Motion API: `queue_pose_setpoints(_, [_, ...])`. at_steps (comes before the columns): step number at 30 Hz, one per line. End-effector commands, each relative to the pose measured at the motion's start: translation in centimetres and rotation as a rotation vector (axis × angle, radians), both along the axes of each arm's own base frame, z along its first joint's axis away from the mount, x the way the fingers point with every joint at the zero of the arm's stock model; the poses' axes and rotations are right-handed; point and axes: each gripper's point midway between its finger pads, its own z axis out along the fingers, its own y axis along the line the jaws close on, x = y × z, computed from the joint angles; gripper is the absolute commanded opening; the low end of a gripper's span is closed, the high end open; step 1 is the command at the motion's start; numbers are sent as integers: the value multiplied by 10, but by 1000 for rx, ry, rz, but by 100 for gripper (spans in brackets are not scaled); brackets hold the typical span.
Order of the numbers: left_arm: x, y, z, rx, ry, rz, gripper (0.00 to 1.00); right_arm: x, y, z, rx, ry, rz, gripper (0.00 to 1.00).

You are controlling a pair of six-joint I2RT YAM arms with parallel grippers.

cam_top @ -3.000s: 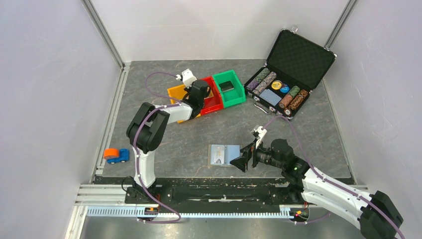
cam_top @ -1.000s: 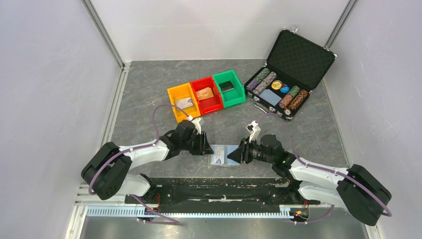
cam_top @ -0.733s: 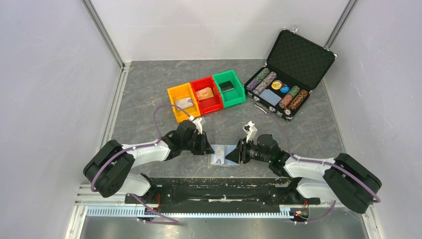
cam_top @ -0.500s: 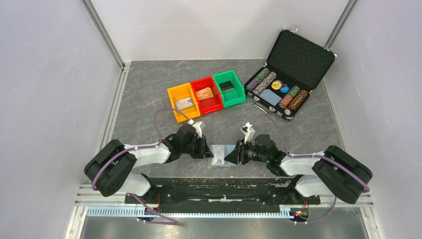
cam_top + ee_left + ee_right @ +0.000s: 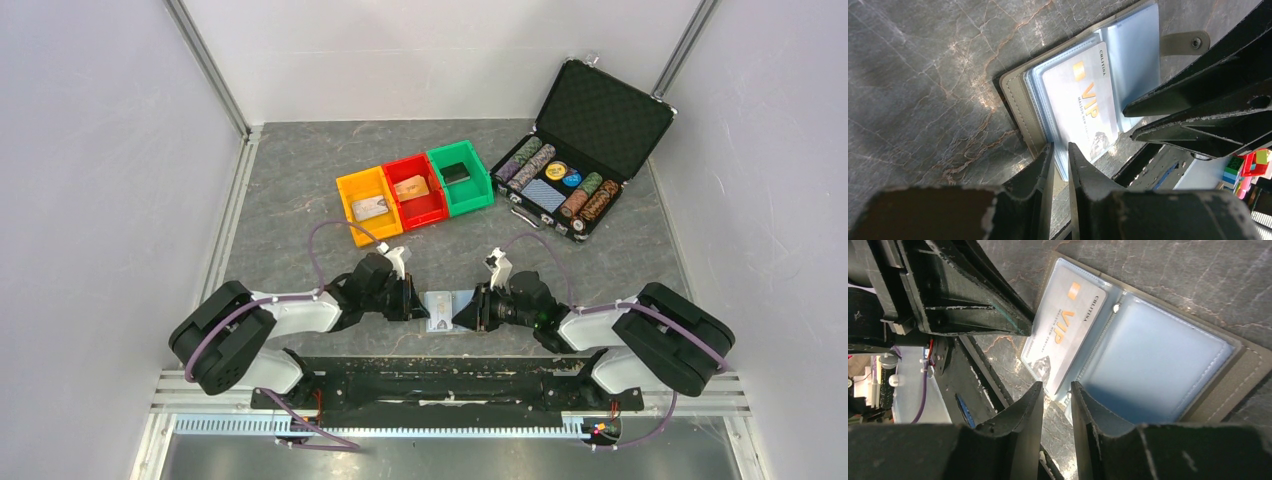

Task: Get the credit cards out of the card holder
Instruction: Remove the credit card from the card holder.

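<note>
Left tool point(image 5: 1060, 147): low at the near edge of the surface point(image 5: 300, 200), fingers drawn almost together. The sleeve edge of the card holder point(image 5: 1015, 95) runs into the slit, so this reads as a pinch on the holder.
Right tool point(image 5: 1056, 387): opposite, tip to tip with the left. Narrow gap astride the sleeve by the card's corner; gripped or not, cannot tell.
Card holder position: flat and open between the two tools, grey cover down, blue panels up.
VIP card point(image 5: 1083, 100): in the panel on the left arm's side, one end poking past the sleeve mouth. Not yet out.
Other panel: looks empty; sleeves beneath hidden.
Orange bin point(image 5: 352, 190): further back, one pale card inside.
Red bin point(image 5: 432, 210): beside it, one tan card.
Green bin point(image 5: 480, 185): a dark flat item, kind unclear.
Chip case point(image 5: 600, 110): far right, lid up, not involved.
Progress: judged well along. Two cards appear binned; at least the VIP card is left to pull.
</note>
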Motion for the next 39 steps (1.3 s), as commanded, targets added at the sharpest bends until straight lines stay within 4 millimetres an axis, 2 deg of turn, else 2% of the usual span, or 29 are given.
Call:
queue_pose_setpoints(1, [-5,1,-6,-1,26,25,23,10,-3,-5,-34,-36,-26,29])
queue_pose_setpoints(22, [-11,-5,-7,-15,33,4,20,3,13,-2,58,11,25,23])
queue_pose_setpoints(27, [-12,-5,-7,-12,30,2,20,3,13,-1,68,11,22,15])
queue_pose_setpoints(31, [-12,-5,-8,-9,31,1,20,0,12,0,81,14,25,0])
queue_pose_setpoints(39, [-13,1,-14,13,29,12,20,-4,7,0,84,22,25,0])
